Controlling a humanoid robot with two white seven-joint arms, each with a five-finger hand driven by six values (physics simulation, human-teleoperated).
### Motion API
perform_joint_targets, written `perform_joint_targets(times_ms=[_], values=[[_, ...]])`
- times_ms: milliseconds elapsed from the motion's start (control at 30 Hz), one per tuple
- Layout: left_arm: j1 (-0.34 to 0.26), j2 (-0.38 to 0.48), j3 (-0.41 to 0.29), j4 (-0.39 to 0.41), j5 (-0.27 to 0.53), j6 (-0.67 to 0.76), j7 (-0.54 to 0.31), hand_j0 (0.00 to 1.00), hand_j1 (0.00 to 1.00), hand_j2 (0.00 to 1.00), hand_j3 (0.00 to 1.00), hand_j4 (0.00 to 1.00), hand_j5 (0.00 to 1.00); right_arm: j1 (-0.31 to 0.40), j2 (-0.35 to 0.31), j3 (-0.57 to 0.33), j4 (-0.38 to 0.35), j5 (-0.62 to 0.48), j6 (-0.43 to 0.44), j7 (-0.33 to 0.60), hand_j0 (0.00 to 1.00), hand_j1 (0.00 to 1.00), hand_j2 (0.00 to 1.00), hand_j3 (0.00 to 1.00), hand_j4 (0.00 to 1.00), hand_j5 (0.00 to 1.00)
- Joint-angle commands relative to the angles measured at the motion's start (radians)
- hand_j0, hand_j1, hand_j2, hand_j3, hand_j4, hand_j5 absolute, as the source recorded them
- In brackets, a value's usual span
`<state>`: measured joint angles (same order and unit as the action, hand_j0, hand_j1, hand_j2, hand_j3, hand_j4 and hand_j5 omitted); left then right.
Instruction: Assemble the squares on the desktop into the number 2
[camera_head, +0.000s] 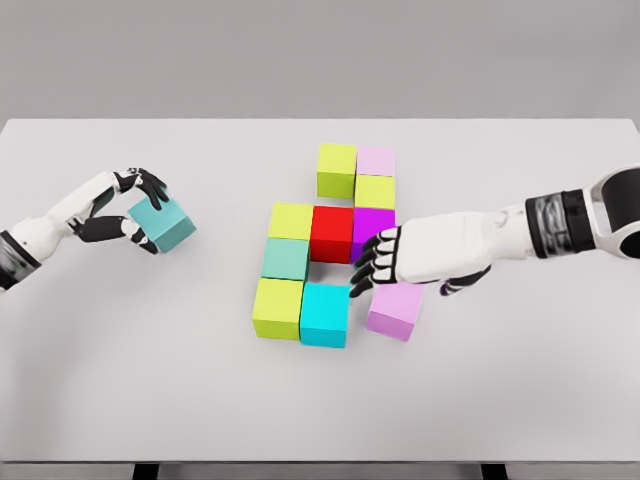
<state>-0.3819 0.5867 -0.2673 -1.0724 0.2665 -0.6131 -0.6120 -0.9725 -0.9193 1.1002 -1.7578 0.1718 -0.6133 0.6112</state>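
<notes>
White matte table (150, 400), front edge nearest, bare along the near strip. Block cluster sits mid-table, slightly right of centre.

Nearest row: yellow-green cube (278, 308) on the left, touching a cyan cube (325, 314) on its right. Just right of those, a light lilac cube (396, 311) stands apart from the cyan one by a small gap and is turned slightly off the grid.

Right hand (400, 258) comes in from the right edge, white forearm running roughly horizontal, palm down. Its black fingers (368, 272) are spread and relaxed, pointing left toward the cluster, tips over the gap near the cyan and red cubes. Holds nothing. The hand overlaps the top edge of the lilac cube; contact unclear.

Next row back: teal-green cube (286, 259), touching the yellow-green one in front.

Row behind: yellow-green cube (291, 221), red cube (331, 233), magenta-purple cube (372, 226), side by side, touching, row running left-right.

Farther: yellow-green cube (375, 191) behind the purple one. Farthest row: yellow-green cube (337, 170) and pale pink cube (376, 160), touching.

Overall the cluster's long axis runs near-far, squared to the table edges.

Left hand (120, 208) at the left side, well apart from the cluster. Its fingers are closed around a teal cube (163, 224), which is tilted, one corner pointing down-right; can't tell if it touches the table.
</notes>
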Motion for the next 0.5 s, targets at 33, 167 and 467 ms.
perform_joint_targets(times_ms=[33,167,467], values=[[-0.006,0.001,0.000,0.000,0.007,0.002,0.001,0.30,0.30,0.30,0.30,0.30,0.30,0.000,-0.032,-0.023,0.000,-0.006,0.002,0.000,1.00,1.00,1.00,1.00,1.00,1.00],[-0.025,-0.019,-0.001,0.002,0.003,0.002,0.001,0.30,0.30,0.30,0.30,0.30,0.30,0.006,-0.130,-0.048,0.018,-0.011,0.002,0.000,1.00,1.00,1.00,1.00,1.00,1.00],[-0.049,-0.038,0.000,0.006,0.003,0.002,0.001,0.30,0.30,0.30,0.30,0.30,0.30,0.058,-0.124,-0.066,0.188,-0.014,0.002,0.000,1.00,1.00,1.00,1.00,1.00,1.00]])
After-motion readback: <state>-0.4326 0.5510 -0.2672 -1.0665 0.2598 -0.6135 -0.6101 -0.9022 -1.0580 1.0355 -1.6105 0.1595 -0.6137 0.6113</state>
